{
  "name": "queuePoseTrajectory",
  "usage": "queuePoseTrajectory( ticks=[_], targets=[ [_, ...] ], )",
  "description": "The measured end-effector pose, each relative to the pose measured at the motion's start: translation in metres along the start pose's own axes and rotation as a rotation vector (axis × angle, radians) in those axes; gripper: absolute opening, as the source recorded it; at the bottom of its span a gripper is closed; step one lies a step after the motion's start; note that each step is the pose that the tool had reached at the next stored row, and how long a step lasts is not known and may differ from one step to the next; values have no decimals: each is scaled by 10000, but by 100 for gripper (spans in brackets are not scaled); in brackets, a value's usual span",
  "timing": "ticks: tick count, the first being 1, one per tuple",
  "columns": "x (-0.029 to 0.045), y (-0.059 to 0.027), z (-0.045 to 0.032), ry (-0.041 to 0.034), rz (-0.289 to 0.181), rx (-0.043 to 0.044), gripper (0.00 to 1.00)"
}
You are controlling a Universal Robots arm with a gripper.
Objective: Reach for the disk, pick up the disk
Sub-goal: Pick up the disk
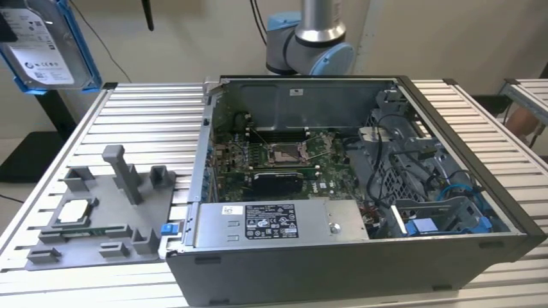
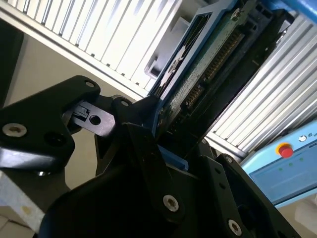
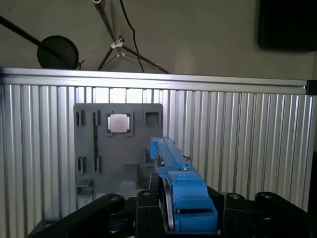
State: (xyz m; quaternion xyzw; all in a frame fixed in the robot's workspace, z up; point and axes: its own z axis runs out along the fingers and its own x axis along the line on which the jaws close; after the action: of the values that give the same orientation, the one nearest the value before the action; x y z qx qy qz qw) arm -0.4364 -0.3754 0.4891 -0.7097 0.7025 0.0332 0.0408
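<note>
Item: disk [image 1: 43, 48]. Flat silver-grey drive with a white label, edged by a blue frame. In the exterior view it was raised well clear of the table [image 1: 145, 122], at that view's far left, label toward the camera and slightly tilted.

Item: gripper [image 3: 185, 213]. Black, with jointed links. In the first wrist view its fingers [image 3: 148, 210] were pressed against both sides of the disk [image 3: 181, 188], which was seen edge-on with its blue frame uppermost. In the second wrist view the gripper [image 2: 168, 144] pinched one end of the disk [image 2: 208, 59], and the green board and connector row were exposed.

Item: table. Ribbed aluminium slats. It lay beneath the held disk in both wrist views.

Item: grey holder plate [image 1: 94, 218]. It rested on the table toward the exterior view's left, just beside the computer case [image 1: 342, 269], and carried upright pegs and sockets. A small square silver chip [image 1: 73, 210] was seated in one recess. In the first wrist view the plate [image 3: 119, 148] and chip [image 3: 119, 123] sat beyond the disk.

Item: computer case. Lying on its side with the panel off. The circuit board [image 1: 274, 154], the labelled power supply [image 1: 274, 221] and a blue bracket [image 1: 424, 226] were exposed.

Item: arm base [image 1: 308, 45]. Grey and light blue, it stood behind the case.
</note>
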Motion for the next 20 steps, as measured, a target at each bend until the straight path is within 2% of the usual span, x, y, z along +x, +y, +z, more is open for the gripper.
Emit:
queuePoseTrajectory(
  ticks=[20],
  targets=[
    [18, -529, 4, 1, 0, -6, 0]
  ],
)
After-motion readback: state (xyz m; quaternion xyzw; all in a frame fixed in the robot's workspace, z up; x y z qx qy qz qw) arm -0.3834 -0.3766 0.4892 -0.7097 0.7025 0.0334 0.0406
